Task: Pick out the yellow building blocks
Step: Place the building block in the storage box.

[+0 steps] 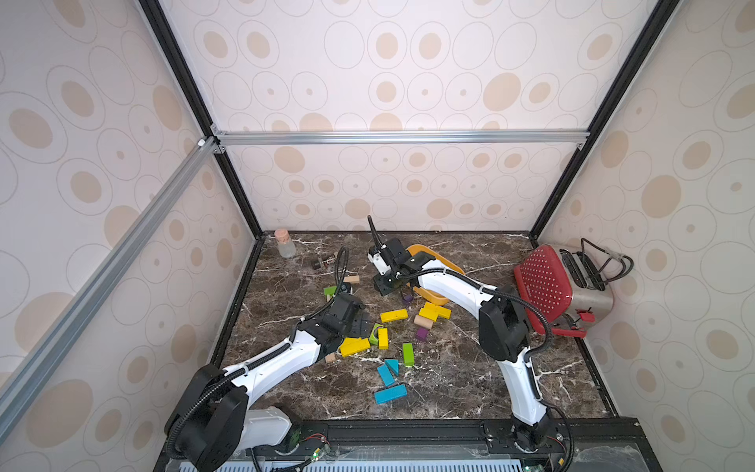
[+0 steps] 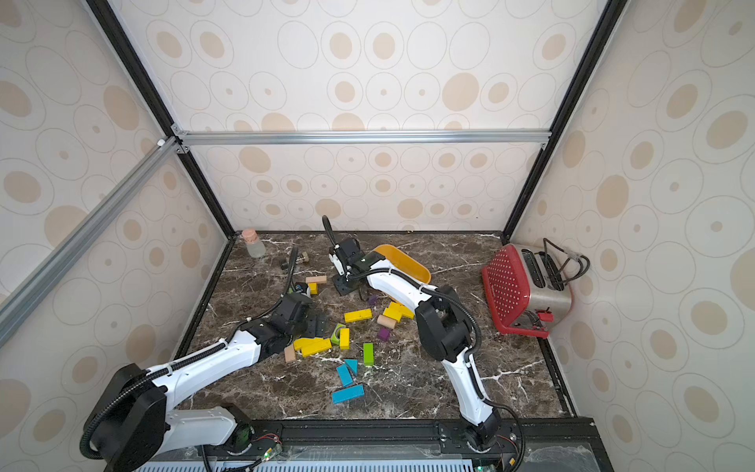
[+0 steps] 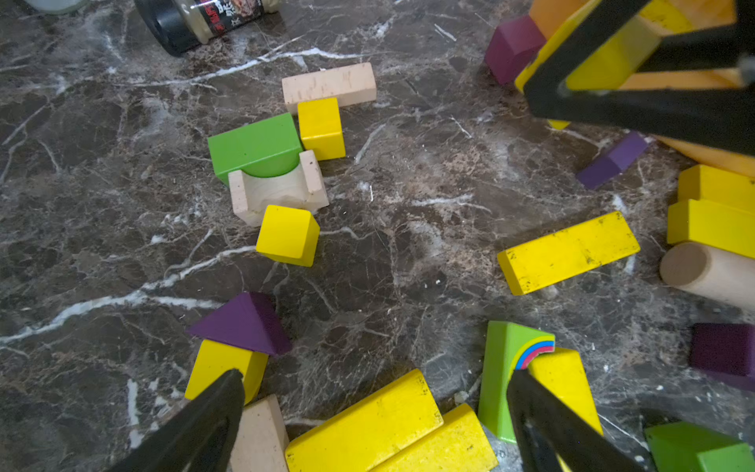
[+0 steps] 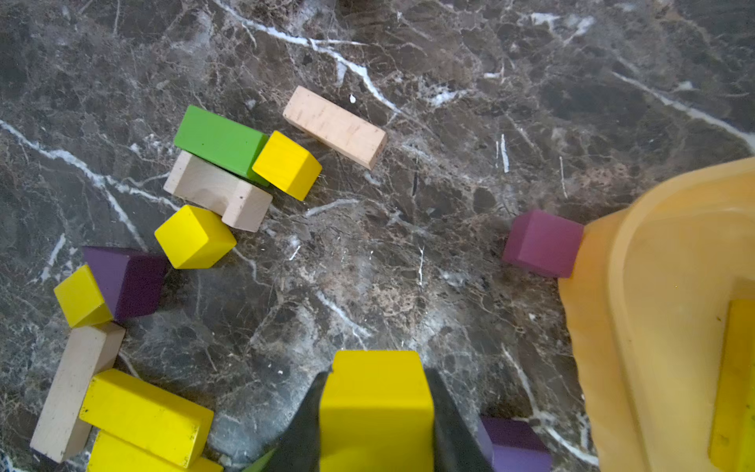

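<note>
Several yellow building blocks lie scattered on the dark marble table: a bar (image 1: 394, 315), a pair (image 1: 435, 312), and cubes (image 3: 288, 235) (image 3: 321, 128). My left gripper (image 3: 376, 378) hangs open low over two yellow bars (image 3: 367, 421) lying side by side; it shows in both top views (image 1: 363, 327) (image 2: 318, 325). My right gripper (image 4: 376, 374) is shut on a yellow block (image 4: 376, 408), held above the table beside the orange-yellow tub (image 4: 674, 327) (image 1: 433, 261). Another yellow block (image 4: 735, 388) lies inside the tub.
Green (image 1: 407, 353), blue (image 1: 390, 380), purple (image 1: 421, 334) and plain wooden (image 1: 423, 322) blocks lie among the yellow ones. A red and silver toaster (image 1: 564, 286) stands at the right wall. A corked bottle (image 1: 284, 244) and a small jar (image 1: 325, 261) sit at the back left.
</note>
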Robot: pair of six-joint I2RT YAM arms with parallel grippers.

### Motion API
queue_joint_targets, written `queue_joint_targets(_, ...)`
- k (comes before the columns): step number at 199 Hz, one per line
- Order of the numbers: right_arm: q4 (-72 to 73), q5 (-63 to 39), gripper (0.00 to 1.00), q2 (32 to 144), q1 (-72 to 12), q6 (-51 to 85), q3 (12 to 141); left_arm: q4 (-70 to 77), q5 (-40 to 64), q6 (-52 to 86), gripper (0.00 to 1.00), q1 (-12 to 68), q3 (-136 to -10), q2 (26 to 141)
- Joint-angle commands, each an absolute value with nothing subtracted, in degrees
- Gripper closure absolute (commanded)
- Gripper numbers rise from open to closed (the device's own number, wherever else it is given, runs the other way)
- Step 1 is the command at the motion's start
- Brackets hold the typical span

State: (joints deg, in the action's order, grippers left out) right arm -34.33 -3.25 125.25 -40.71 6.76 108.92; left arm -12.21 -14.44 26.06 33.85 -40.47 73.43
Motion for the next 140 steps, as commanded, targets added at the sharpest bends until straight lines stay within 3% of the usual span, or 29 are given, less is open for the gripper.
queue_joint_targets(1, -34.19, -4.55, 0.87, 122.27, -39.43, 6.13, 108.01, -10.44, -14.7, 23.33, 0.01, 33.75, -43.79, 74.88)
queue_joint_targets(140, -28.32, -7.39, 0.87, 117.95, -29.03, 7.02, 99.52, -8.32, -8.7, 17.0, 0.01, 33.75, -58.69, 91.62)
